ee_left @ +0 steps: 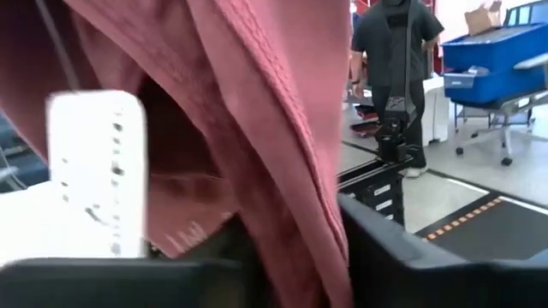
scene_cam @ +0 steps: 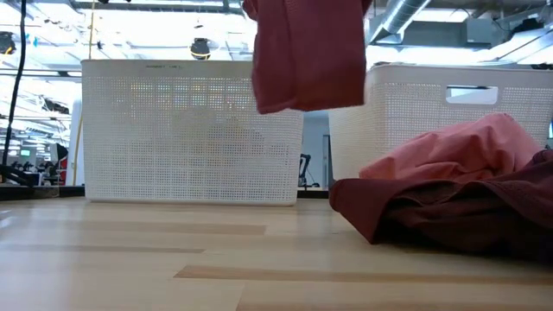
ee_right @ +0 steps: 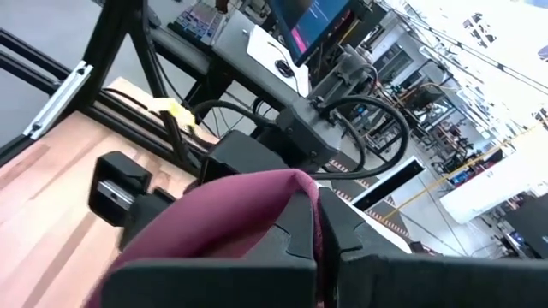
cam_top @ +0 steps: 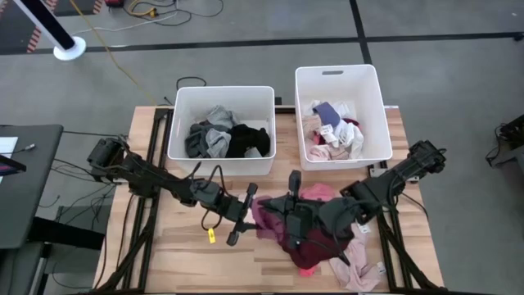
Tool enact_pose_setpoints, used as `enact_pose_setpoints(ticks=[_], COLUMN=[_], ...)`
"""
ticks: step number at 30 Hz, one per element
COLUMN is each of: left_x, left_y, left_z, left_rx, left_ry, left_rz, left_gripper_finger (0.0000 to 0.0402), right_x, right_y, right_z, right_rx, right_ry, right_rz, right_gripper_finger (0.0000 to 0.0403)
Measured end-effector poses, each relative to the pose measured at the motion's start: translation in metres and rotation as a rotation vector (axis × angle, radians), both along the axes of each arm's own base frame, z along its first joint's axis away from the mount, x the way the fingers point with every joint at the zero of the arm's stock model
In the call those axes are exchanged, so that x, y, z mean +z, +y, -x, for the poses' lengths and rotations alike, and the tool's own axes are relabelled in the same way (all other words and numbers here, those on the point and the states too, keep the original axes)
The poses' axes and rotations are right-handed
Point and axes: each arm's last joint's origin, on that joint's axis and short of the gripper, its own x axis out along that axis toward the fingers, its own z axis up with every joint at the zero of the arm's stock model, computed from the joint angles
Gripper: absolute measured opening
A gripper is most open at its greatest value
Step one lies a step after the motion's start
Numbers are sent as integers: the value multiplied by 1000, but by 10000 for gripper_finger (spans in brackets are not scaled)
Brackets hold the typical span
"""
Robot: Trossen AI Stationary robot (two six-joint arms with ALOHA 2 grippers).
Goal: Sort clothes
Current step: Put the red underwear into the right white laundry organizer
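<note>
A maroon-pink garment (scene_cam: pixel 307 52) hangs in the air above the table's middle; it also shows in the high view (cam_top: pixel 266 215). My right gripper (cam_top: pixel 282 217) is shut on it, seen in the right wrist view (ee_right: pixel 318 239). My left gripper (cam_top: pixel 248 215) is open just to its left, and the cloth (ee_left: pixel 257 128) hangs between its spread fingers. A pile of pink and maroon clothes (cam_top: pixel 319 246) lies on the table under the right arm, and also shows in the low view (scene_cam: pixel 458 190). My right gripper pinches a fold of the maroon garment (ee_right: pixel 257 201) between its two shut fingers, coming level from the table's right. The cloth bulges over one finger (ee_right: pixel 287 235). The garment hangs slack below, clear of the table. My left gripper: I cannot tell whether its open fingers touch the cloth.
Two white bins stand at the far side: the left bin (cam_top: pixel 221 90) holds grey and black clothes, the right bin (cam_top: pixel 336 72) white, pink and navy ones. Bare wood lies at the near left (cam_top: pixel 172 254). A person stands in the room beyond (ee_left: pixel 394 77).
</note>
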Motion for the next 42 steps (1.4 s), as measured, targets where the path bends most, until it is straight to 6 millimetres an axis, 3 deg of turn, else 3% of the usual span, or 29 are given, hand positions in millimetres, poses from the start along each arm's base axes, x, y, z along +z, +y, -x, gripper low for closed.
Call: enact_pose_setpoints(ticks=[3,5,14,21,29,36,42], left_x=[1,1,33,89,151,178,194], left_y=[0,1,24,37,42,50,60], left_z=[0,-1,11,19,25,35,39], left_rx=[6,13,110,144,135,30,-8], left_ry=[-23,-33,-42,-32,-18,23,7], left_rz=[-49,-76,-174,-296,-419,-464,-456], left_gripper_finger=[37,12,3,2,2,1,1], right_x=[0,0,-3,-13,-31,-35,-35], right_y=[4,7,27,36,22,10,-5], right_z=[2,4,19,34,37,33,23], right_rx=[12,23,5,-147,-262,-339,-400], right_ry=[1,2,22,60,142,139,124], right_rz=[4,12,55,46,-107,-198,-232], right_gripper_finger=[7,7,13,84,178,238,250])
